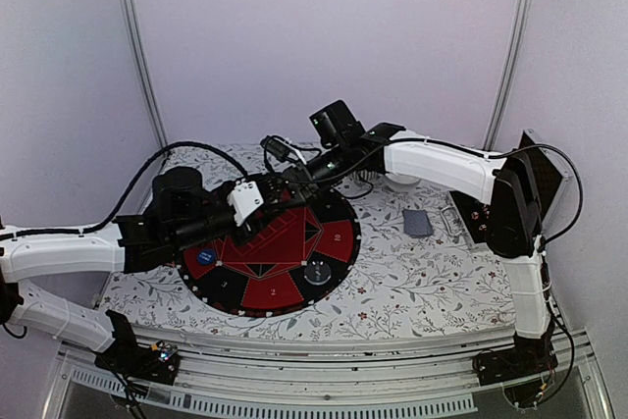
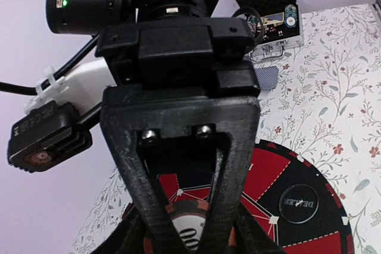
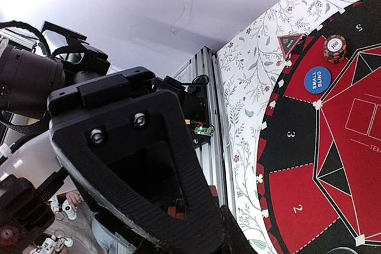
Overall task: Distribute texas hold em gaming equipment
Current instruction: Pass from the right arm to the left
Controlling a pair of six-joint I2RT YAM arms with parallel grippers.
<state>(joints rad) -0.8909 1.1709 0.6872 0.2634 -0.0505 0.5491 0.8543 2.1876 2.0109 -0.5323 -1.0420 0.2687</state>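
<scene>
**Left gripper [image 1: 278, 191] and right gripper [image 1: 297, 182] tip to tip above the poker mat [image 1: 280, 293]**

Both sets of fingers meet over the round red-and-black mat. The left arm reaches in from the left and the right arm from the right. From the left wrist the right gripper is seen side-on, so its jaw gap is hidden, and I cannot tell whether it is clenched or released. Through the cut-out of its near finger, close to the tip, shows 1 orange chip [image 2: 191, 225] with a white centre marked 100. The left gripper's own 2 fingers show only as dark edges at the bottom of that view, on either side of the chip. I cannot tell whether they press on it, or which gripper carries it.

A stack of orange chips [image 3: 335, 47], 100 on top, stands on the mat near its rim by the numeral 5. A blue SMALL BLIND button [image 3: 317, 80] lies near it, not touching. A small triangular marker [image 3: 290, 42] sits at the rim just beside them. The black DEALER button [image 2: 297, 203] lies on the near-right part of the mat. The deck of grey-blue cards [image 1: 418, 223] rests on the floral cloth [image 1: 422, 287] right of the mat, apart from it. Beyond the deck stands an open case [image 2: 271, 31] with more chips inside.
</scene>
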